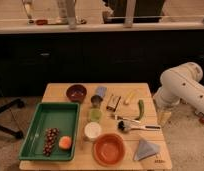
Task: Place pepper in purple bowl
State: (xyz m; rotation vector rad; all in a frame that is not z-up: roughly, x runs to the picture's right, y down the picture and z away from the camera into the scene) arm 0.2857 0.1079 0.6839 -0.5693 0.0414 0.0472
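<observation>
Pepper (140,109) lies on the right half of the tabletop (57,91), long axis running away from the camera, slightly curved, touching nothing. Bare wood runs from it to the right edge, which is near. Yellow stick (130,96) sits just beyond and left of it, with a small boxy item (113,102) further left. In front of it, slim utensils (137,126) with one dark head lie crosswise. Purple bowl (76,92) stands well apart, left of centre and close to the far edge. A blue can (99,93) on its side lies just right of the bowl, in line between bowl and pepper. White arm (182,85) is off the right side, thick elbow raised, lower link dropping toward the tabletop's right edge. The gripper (164,116) seems to be the small tan piece under that link, beside the edge and right of the pepper. Cannot tell whether the jaws are open or closed. Green tray (57,119) fills the left front and holds dark grapes (50,141) and an orange fruit (65,142) at its near end. Orange bowl (109,148) sits at the front edge, a white cup (92,131) and a pale green block (95,114) behind it, a grey wedge (145,149) to its right.
</observation>
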